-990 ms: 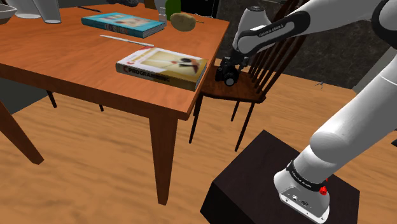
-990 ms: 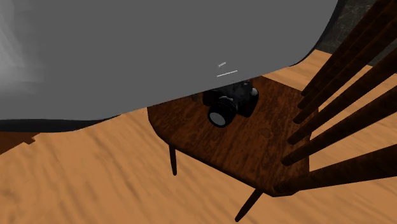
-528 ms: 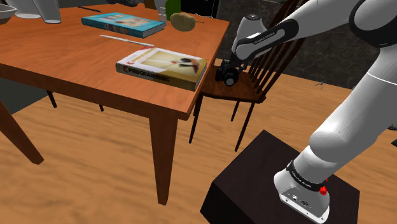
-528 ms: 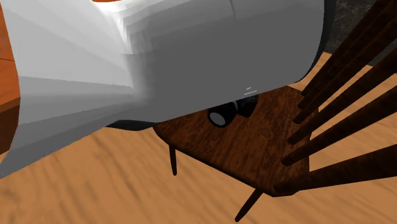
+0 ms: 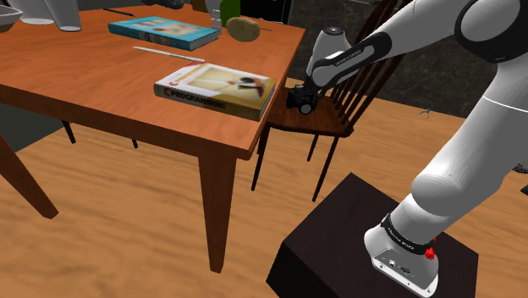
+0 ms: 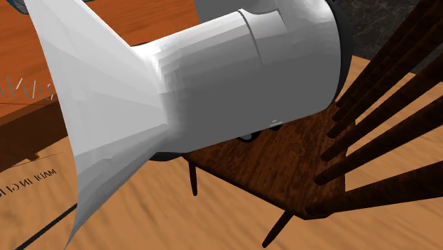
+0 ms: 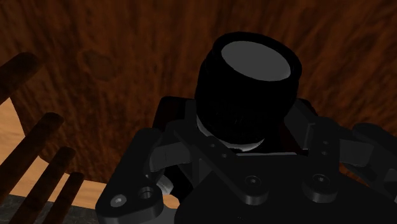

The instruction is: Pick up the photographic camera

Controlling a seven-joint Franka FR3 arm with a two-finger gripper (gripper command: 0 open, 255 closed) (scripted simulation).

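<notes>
Treat the approach as complete and the lift as outstanding: the gripper [image 5: 303, 91] sits low over the black photographic camera [image 7: 249, 83], which rests on the dark wooden chair seat [image 6: 284, 160] just beside the table [image 5: 101, 80] corner. Do not assume a grasp (the wrist view is black on black): you cannot tell whether the gripper is open around the camera body or clamped on it. In the second exterior view the white arm [image 6: 213, 92] covers nearly all of the camera, and in the shoulder view the contact is too small to read.

The shoulder view is evenly bright; the wrist view is dim over the chair seat [image 7: 127, 51].
</notes>
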